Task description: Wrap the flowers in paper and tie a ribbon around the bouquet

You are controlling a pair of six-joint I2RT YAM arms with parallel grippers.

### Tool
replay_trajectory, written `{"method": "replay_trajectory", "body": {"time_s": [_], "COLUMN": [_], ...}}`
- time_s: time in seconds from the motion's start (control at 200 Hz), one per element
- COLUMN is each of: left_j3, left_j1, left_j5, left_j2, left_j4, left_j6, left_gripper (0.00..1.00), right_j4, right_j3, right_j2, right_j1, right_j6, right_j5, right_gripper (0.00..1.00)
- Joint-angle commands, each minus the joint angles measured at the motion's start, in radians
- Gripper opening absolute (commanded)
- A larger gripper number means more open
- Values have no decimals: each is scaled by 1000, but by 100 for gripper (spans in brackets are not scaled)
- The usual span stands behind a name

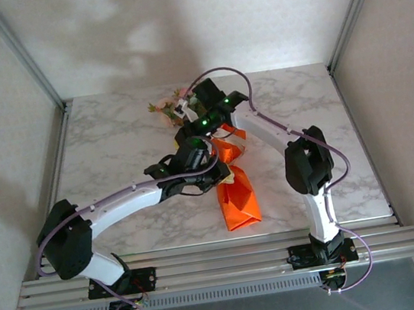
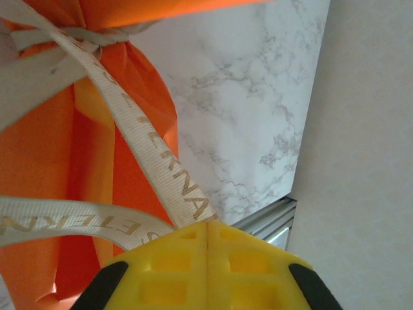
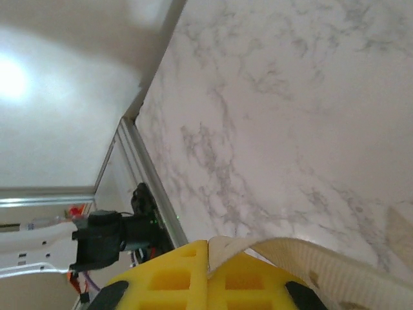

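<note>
Left wrist: my left claw (image 2: 208, 227) clamps the ribbon (image 2: 161, 165), right claw (image 3: 208, 247) clamps its other strand, ribbon crossed round the neck of the orange paper (image 2: 39, 168), bouquet (image 1: 238, 197) lying on the table (image 1: 114, 152), so I'd pull both strands apart evenly and low to cinch it.

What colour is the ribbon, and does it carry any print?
Cream-white ribbon with gold lettering, clearest in the left wrist view.

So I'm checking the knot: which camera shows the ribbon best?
Left wrist: the ribbon runs from its wrap around the paper down into the shut left gripper, lettering visible. Right wrist shows one end pinched in the shut right gripper. In the top view it is too small to make out.
</note>
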Motion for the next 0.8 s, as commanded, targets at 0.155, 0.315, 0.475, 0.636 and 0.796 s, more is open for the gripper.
{"method": "replay_trajectory", "body": {"time_s": [0.155,0.315,0.475,0.636,0.796], "left_j3": [4,11,21,30,45], "left_j1": [-8,-8,-8,-8,-7], "left_j5": [-26,-31,-39,-48,-59], "left_j2": [1,9,10,13,15], "left_j4": [45,36,23,12,-5], "left_j6": [65,70,77,79,85], "left_gripper": [0,0,0,0,0], "right_j4": [-267,-175,-41,160,270], "right_j3": [69,-40,-165,-458,-728], "right_j2": [12,-149,-306,-518,-650], "right_j1": [49,44,-37,-201,-303], "right_j6": [-181,-152,15,346,706], "right_j5": [-15,122,318,541,676], "right_gripper": [39,55,58,59,55]}}
